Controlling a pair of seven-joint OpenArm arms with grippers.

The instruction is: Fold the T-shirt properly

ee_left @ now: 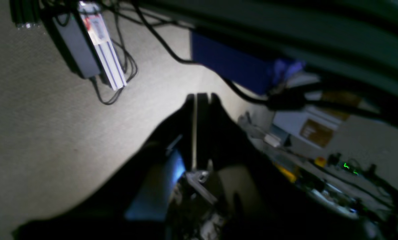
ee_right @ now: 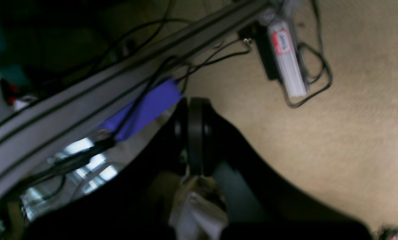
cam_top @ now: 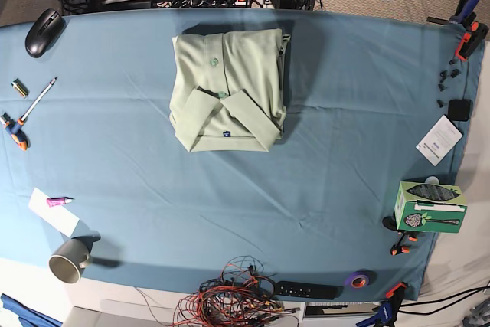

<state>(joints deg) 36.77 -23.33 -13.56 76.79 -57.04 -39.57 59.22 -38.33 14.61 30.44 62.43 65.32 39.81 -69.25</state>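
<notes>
Evidently near completion: the T-shirt [cam_top: 228,89] lies folded into a compact rectangle, collar uppermost, on the teal worktop [cam_top: 344,135], while the left tool [ee_left: 202,96] and right tool [ee_right: 193,100], fingers pressed together and empty, hang off the worktop.

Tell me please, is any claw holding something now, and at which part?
Nothing is held. The left claw and right claw are both shut on nothing, off the table. The T-shirt lies folded on the table cloth, untouched.
</notes>
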